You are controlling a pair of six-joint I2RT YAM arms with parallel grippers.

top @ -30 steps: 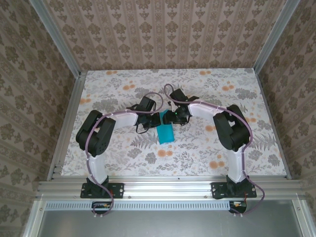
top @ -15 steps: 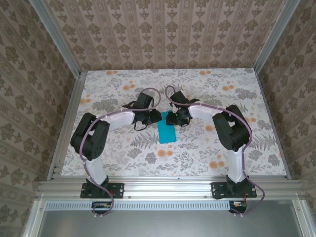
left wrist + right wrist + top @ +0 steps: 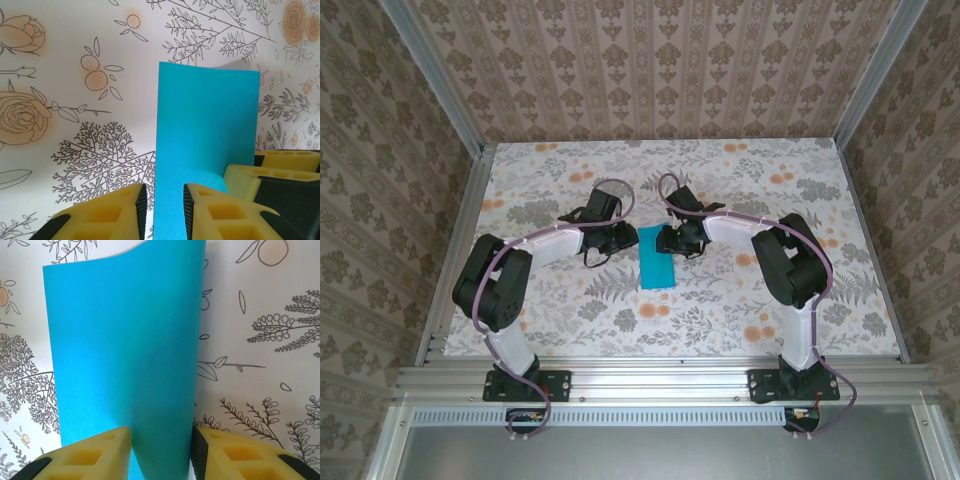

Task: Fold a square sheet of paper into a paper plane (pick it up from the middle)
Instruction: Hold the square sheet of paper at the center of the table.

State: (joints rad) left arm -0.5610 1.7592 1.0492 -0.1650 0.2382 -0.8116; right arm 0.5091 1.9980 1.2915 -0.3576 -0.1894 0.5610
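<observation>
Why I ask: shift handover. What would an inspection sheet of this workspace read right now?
Surface: floral-print table, flat.
Job's things: cyan-blue paper sheet, seen as a narrow rectangle, mid-table between both hands; one end lifts slightly.
Clutter: nothing seen.
Hands: left hand open, raised above the paper's edge; right hand fingers apart astride the paper, grip unclear.
Cables: purple cables run along both arms, looping at wrists and bases; none on the paper.
Surroundings: patterned wallpaper walls; aluminium frame rails at the near edge.
</observation>
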